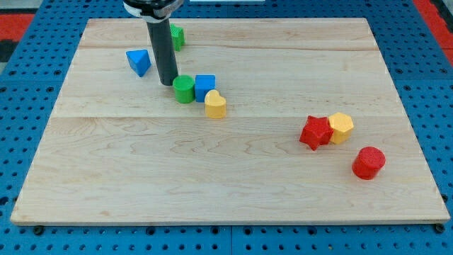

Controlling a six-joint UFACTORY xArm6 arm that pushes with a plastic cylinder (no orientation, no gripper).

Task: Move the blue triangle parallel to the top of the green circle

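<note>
The blue triangle (139, 61) lies at the view's upper left on the wooden board. The green circle (184, 89) stands right of it and lower, touching a blue cube (205, 86) on its right. My tip (168, 83) is down on the board just left of the green circle, very close to it, and to the lower right of the blue triangle, apart from the triangle. The dark rod rises from the tip toward the view's top.
A yellow heart-shaped block (216, 105) sits just below the blue cube. A green block (177, 36) is partly hidden behind the rod at the top. At the right are a red star (315, 132), a yellow hexagon (341, 127) and a red cylinder (368, 163).
</note>
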